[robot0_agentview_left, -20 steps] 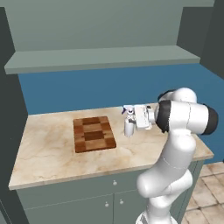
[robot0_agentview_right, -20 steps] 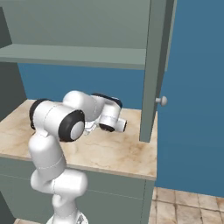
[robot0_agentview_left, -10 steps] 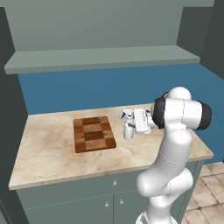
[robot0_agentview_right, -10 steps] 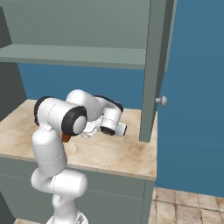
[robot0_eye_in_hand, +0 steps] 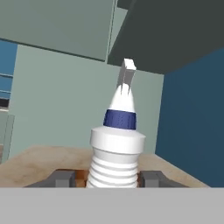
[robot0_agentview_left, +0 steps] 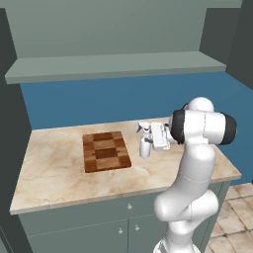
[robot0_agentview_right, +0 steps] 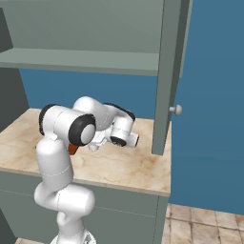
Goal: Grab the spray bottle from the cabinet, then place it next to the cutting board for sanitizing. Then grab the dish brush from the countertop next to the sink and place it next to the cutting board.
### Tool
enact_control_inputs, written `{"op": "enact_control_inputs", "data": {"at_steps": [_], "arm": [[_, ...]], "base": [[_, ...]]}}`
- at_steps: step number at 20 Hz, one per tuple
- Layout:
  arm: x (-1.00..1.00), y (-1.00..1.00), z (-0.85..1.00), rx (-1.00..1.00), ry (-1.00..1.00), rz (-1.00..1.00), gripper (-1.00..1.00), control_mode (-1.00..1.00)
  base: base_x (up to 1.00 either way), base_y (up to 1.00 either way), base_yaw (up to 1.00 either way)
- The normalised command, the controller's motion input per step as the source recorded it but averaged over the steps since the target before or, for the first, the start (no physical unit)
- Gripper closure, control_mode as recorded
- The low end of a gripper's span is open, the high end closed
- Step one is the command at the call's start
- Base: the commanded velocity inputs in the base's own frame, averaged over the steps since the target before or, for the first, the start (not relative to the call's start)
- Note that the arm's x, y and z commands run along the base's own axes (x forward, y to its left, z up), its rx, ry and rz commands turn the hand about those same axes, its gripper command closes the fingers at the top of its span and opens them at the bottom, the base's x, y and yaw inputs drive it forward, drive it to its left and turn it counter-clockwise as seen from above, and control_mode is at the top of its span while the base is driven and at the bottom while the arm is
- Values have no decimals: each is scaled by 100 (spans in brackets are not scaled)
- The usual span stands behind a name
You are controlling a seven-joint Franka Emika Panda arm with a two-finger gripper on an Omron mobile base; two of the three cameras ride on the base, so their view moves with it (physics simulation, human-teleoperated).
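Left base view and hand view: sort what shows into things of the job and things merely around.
Part of the job:
- spray bottle, clamped in the gripper, just right of the board
- cutting board, flat on the countertop
- cabinet above, shelf bare

Merely around:
- blue wall
- lower cupboard doors
- tiled floor

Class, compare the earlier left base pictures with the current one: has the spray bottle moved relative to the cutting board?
No. The spray bottle, gripped in the hand, has stayed beside the cutting board, the gap unchanged.
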Motion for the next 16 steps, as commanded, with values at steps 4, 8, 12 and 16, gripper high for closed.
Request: {"op": "enact_control_inputs", "data": {"at_steps": [4,8,12,16], "arm": [[0,0,-3,0,0,0,-100,-100],[0,0,0,0,0,0,-100,-100],[0,0,0,0,0,0,-100,-100],[-6,-10,0,1,0,0,-100,-100]], "base": [[0,0,0],[0,0,0],[0,0,0],[0,0,0]]}}
